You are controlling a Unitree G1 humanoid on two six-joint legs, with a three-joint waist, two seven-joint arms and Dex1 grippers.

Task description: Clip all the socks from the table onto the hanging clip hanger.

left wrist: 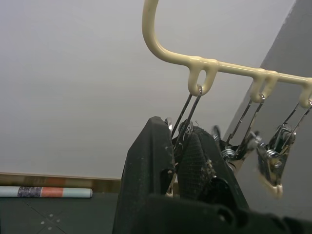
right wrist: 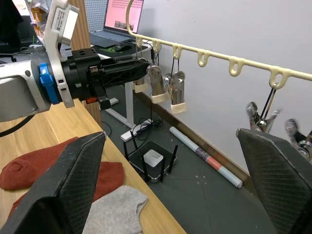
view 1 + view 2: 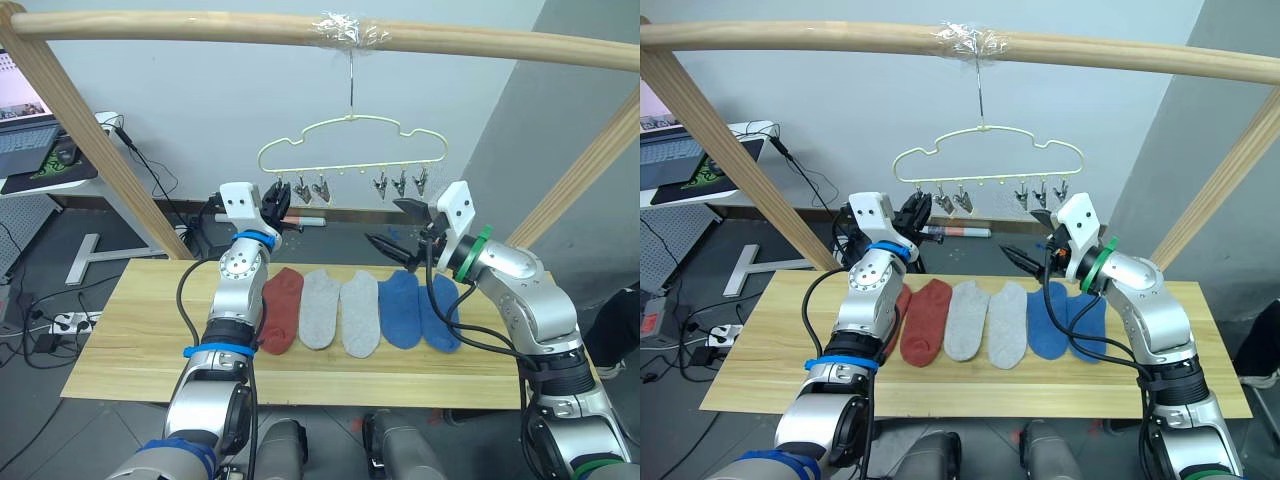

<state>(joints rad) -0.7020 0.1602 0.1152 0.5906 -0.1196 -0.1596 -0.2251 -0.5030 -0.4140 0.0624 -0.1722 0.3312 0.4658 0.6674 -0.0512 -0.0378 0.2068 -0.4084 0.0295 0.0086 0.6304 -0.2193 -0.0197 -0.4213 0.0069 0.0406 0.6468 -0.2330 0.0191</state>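
The pale-yellow clip hanger (image 3: 350, 128) hangs by its hook from the top pole, with grey metal clips along its bar. My left gripper (image 3: 277, 200) is raised to the leftmost clip (image 1: 181, 131) and shut on it. My right gripper (image 3: 388, 223) hovers open and empty below the right-hand clips (image 3: 400, 183), above the blue socks. The socks lie side by side on the table (image 3: 140, 330): a rust-red sock (image 3: 283, 310), another rust-red one (image 3: 903, 312) mostly hidden behind my left arm, two grey socks (image 3: 320, 308) (image 3: 360, 315) and two blue socks (image 3: 400, 310) (image 3: 441, 315).
Thick wooden frame poles run across the top (image 3: 200, 28) and slant down at the left (image 3: 90, 130) and right (image 3: 590, 170). A desk with a laptop (image 3: 25, 145) stands at the far left. A rolled tube (image 3: 955, 232) and a small box (image 2: 152, 158) lie on the floor behind the table.
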